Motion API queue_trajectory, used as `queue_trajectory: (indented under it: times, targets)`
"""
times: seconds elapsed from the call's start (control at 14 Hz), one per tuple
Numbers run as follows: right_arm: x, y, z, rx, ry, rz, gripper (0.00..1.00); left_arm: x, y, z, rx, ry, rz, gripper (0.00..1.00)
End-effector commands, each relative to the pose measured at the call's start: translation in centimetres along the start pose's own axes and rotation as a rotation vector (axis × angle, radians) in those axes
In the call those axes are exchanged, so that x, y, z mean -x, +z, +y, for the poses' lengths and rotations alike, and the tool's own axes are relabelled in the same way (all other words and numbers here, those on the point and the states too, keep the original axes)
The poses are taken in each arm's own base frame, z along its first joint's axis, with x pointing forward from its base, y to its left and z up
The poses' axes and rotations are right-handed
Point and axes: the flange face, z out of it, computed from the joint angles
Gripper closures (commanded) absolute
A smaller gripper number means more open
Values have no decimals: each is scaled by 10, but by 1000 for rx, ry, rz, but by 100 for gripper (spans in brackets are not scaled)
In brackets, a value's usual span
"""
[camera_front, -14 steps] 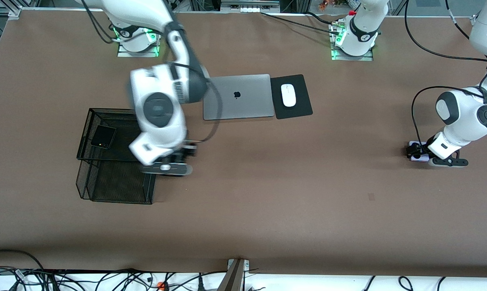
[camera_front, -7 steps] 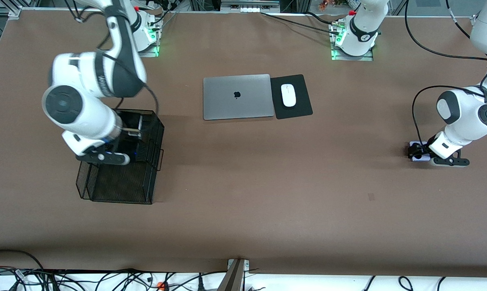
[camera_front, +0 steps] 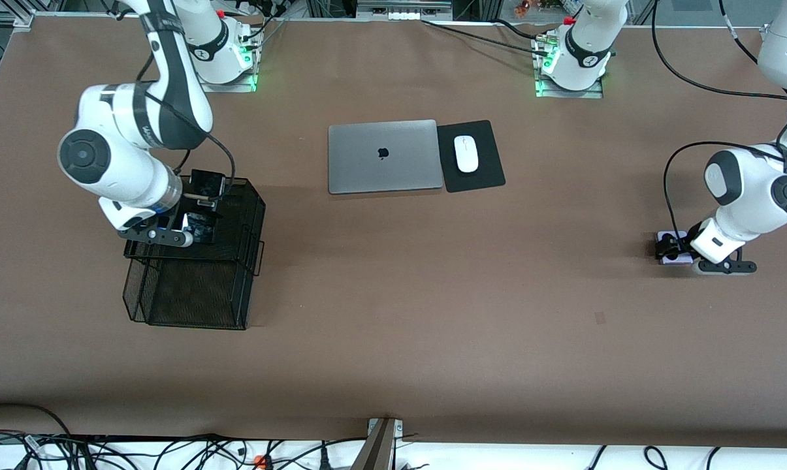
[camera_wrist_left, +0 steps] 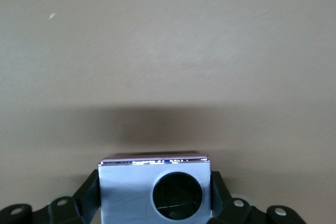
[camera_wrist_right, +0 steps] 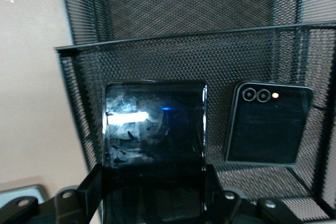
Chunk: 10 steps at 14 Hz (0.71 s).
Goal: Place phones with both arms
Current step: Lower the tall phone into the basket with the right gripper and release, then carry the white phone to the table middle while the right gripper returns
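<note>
**Two phones gripped, one lying in the mesh basket**

A long black slab phone (camera_wrist_right: pixel 153 129) is pinched in the jaws of the right gripper (camera_front: pixel 194 225) over the upper tier of a black wire-mesh basket (camera_front: pixel 236 294). Beside it, on the mesh of that tier, a small squarish black flip phone (camera_wrist_right: pixel 269 125) is seen lying flat. The basket stands on the tabletop (camera_front: pixel 432 313) toward the right arm's end.

Toward the left arm's end, a lavender-white flip phone (camera_front: pixel 673 256) is clamped between the jaws of the left gripper (camera_front: pixel 669 249) low at the tabletop; whether it rests on the surface cannot be told. One black circle on it is shown in the left wrist view.

A closed grey laptop (camera_front: pixel 385 156) and a white mouse (camera_front: pixel 466 154) on a black pad (camera_front: pixel 488 173) are set near the arm bases. The surface is a plain brown sheet; cables (camera_front: pixel 171 454) are strewn along the white edge nearest the front camera.
</note>
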Motion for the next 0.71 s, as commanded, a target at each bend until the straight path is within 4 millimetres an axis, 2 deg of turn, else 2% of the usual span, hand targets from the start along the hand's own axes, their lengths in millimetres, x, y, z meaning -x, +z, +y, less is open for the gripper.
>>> queue_trajectory:
  times: [0.0, 0.14, 0.29, 0.5, 0.64]
  targets:
    - [9, 7, 1, -17, -5, 41, 100, -32, -50, 50, 15, -48, -51, 100]
    - [6, 15, 0, -8, 0, 58, 100, -51, -71, 111, 28, -49, -85, 100]
    - [3, 23, -3, 5, 1, 73, 100, -63, -81, 194, 20, -10, -85, 100]
    - [-2, 31, -6, 17, 2, 96, 100, -66, -71, 289, 29, -50, -88, 100]
    - [-3, 36, -8, 26, 1, 100, 93, -64, -67, 361, 39, -96, -81, 100]
